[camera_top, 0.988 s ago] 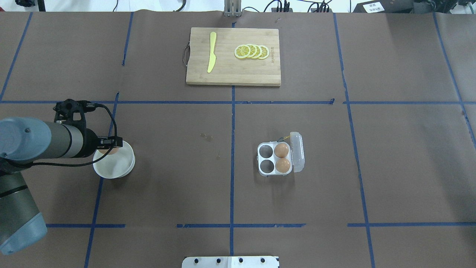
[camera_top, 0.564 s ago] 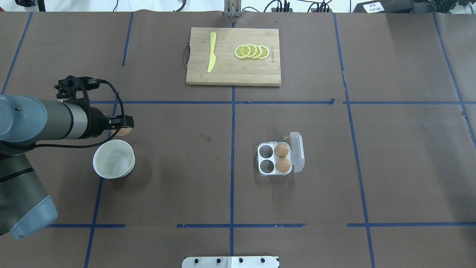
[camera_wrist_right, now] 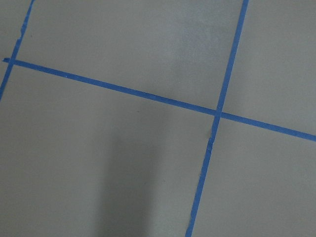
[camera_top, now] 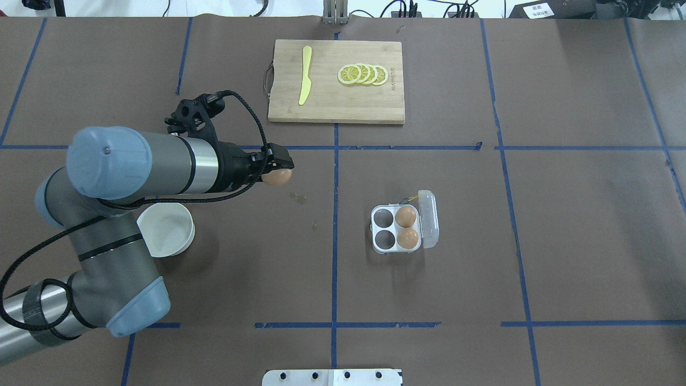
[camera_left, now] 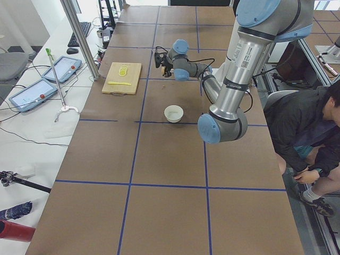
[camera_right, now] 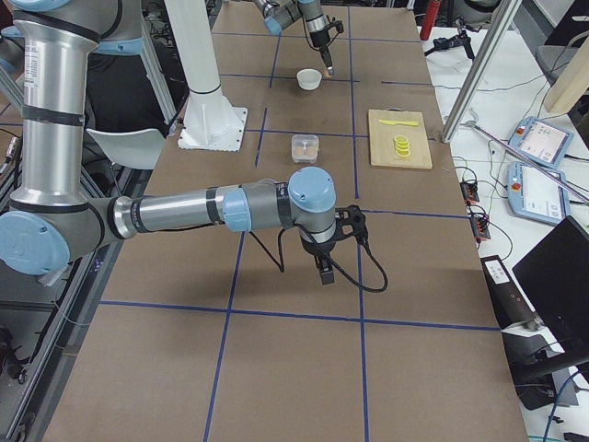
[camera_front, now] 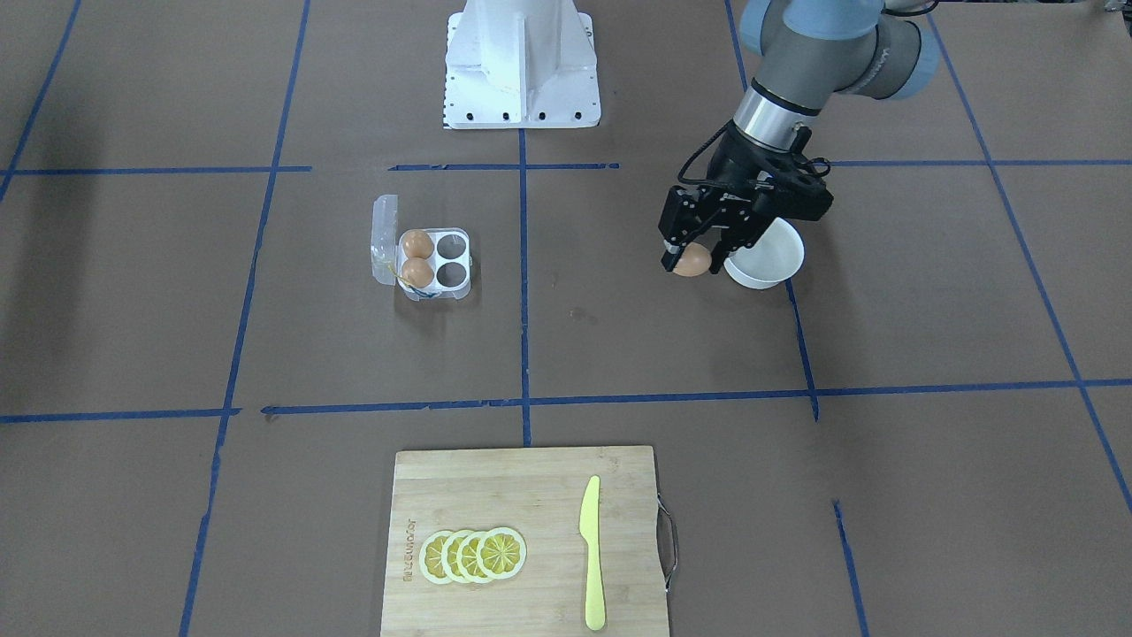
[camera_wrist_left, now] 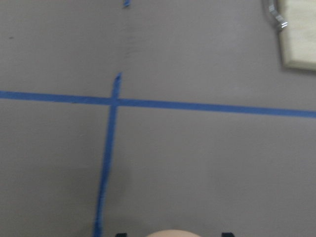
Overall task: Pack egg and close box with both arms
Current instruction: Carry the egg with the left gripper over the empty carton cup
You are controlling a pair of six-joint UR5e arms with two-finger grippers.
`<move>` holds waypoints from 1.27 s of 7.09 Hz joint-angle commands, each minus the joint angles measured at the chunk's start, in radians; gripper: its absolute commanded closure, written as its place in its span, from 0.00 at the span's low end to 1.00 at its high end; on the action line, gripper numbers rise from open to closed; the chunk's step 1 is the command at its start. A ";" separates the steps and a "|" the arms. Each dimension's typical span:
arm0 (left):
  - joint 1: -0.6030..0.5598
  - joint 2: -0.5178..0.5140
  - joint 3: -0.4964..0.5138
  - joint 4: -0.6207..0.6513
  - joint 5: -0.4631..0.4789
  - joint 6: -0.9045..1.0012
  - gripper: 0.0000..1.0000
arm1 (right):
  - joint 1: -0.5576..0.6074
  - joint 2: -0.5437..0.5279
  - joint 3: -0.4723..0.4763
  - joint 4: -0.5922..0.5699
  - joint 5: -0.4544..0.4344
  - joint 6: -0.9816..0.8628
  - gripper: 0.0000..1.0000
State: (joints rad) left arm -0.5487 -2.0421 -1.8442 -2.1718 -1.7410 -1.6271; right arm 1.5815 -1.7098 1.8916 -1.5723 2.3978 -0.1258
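Observation:
My left gripper (camera_top: 276,170) is shut on the egg (camera_top: 278,178), an orange-brown egg held above the table to the right of the white bowl (camera_top: 166,228). In the front view the egg (camera_front: 692,263) hangs between the black fingers (camera_front: 674,257). Its top shows at the bottom edge of the left wrist view (camera_wrist_left: 170,233). The box (camera_top: 383,239) lies open at centre right with its clear lid (camera_top: 429,219) folded to the right. Two eggs (camera_top: 406,216) fill its right cups and its left cups are bare. My right gripper (camera_right: 325,274) shows only in the right side view, empty, and I cannot tell whether it is open or closed.
A wooden cutting board (camera_top: 336,102) lies at the far middle with a yellow knife (camera_top: 305,75) and lemon slices (camera_top: 363,74). Blue tape lines cross the brown table cover. The white base pedestal (camera_front: 522,62) stands at the near edge.
My left gripper lifted the egg out of the white bowl and carried it to the right, towards the table's middle. The bowl is now bare. The box has not moved.

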 commanded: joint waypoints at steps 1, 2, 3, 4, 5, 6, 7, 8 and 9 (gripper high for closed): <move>0.053 -0.094 0.071 -0.080 0.040 -0.082 0.58 | 0.000 -0.001 0.000 0.000 0.001 0.000 0.00; 0.099 -0.111 0.113 -0.150 0.085 -0.080 0.58 | 0.000 -0.001 0.000 0.000 0.000 0.000 0.00; 0.146 -0.115 0.156 -0.271 0.131 -0.077 0.58 | 0.000 -0.001 0.000 0.000 0.000 0.000 0.00; 0.189 -0.125 0.201 -0.333 0.177 -0.071 0.58 | 0.000 -0.001 0.000 0.000 0.000 0.000 0.00; 0.216 -0.163 0.239 -0.339 0.196 -0.070 0.58 | 0.000 -0.001 0.000 0.000 0.000 0.000 0.00; 0.239 -0.190 0.272 -0.341 0.218 -0.054 0.58 | 0.002 -0.001 0.000 0.000 0.000 0.002 0.00; 0.243 -0.234 0.330 -0.341 0.236 -0.034 0.58 | 0.002 -0.001 0.000 0.000 0.000 0.002 0.00; 0.243 -0.256 0.374 -0.347 0.244 -0.028 0.58 | 0.002 -0.001 0.000 0.000 0.000 0.002 0.00; 0.246 -0.253 0.379 -0.350 0.245 0.001 0.58 | 0.002 -0.004 -0.002 0.000 0.000 0.002 0.00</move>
State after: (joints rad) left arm -0.3062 -2.2841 -1.4905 -2.5172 -1.5024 -1.6523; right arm 1.5830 -1.7113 1.8910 -1.5723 2.3976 -0.1243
